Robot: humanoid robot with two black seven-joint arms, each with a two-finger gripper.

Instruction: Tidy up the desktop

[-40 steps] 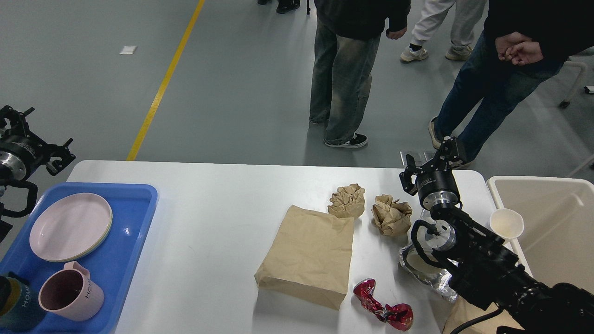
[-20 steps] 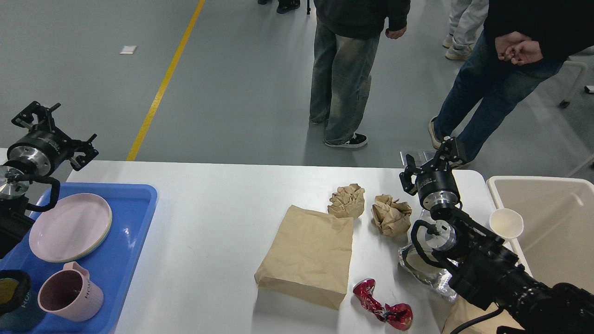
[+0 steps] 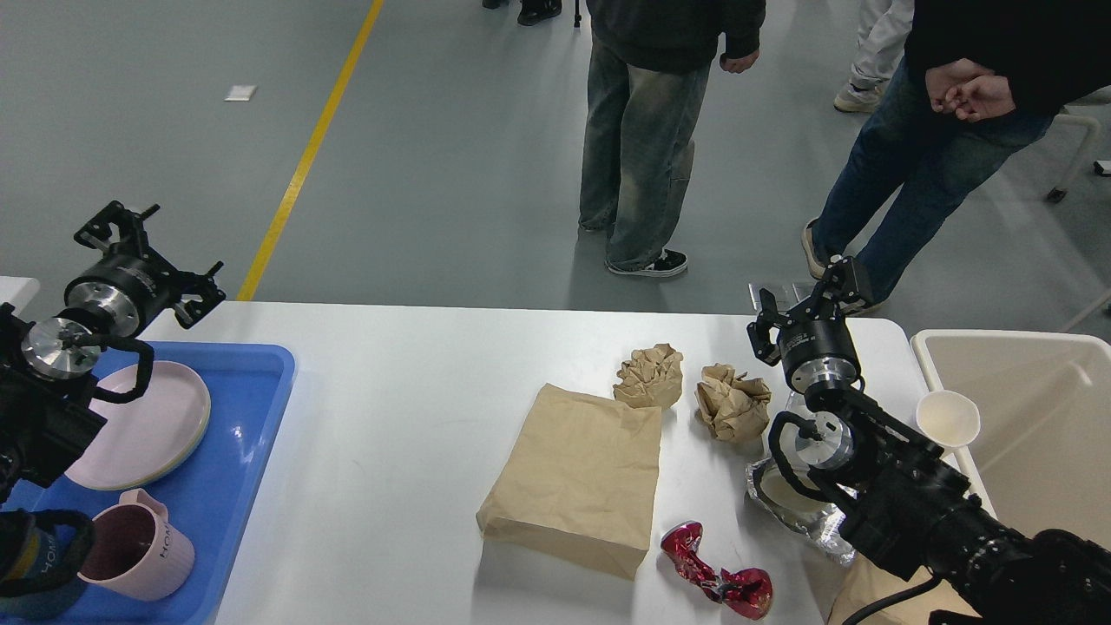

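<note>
The pink mug [image 3: 134, 542] carried raised letters reading "HOM" down its side, and the dark teal cup [image 3: 30, 569] beside it showed the same letters in part. Both stood in a glossy blue plastic tray [image 3: 247, 434] with a smooth pink plate [image 3: 147, 425], at the left end of the worktop [image 3: 391, 434], a matte white slab with rounded corners.

Right of the tray, well apart, lay a flat kraft paper bag [image 3: 577, 477]. Just beyond the bag's far corner sat two crumpled brown paper balls [image 3: 649, 375] [image 3: 732, 401]. Near its right corner lay a twisted red foil wrapper [image 3: 716, 580], and further right a creased silver foil wrapper [image 3: 794, 508].

A white paper cup [image 3: 948, 418] sat on the rim of a beige bin [image 3: 1033, 408] past the worktop's right edge.

The left claw [image 3: 147, 253] hung above the tray's far edge, fingers spread wide, holding nothing. The right claw [image 3: 805, 304] stood wide too, empty.

Beyond lay grey floor with a yellow line [image 3: 308, 152] and standing people [image 3: 647, 130].
</note>
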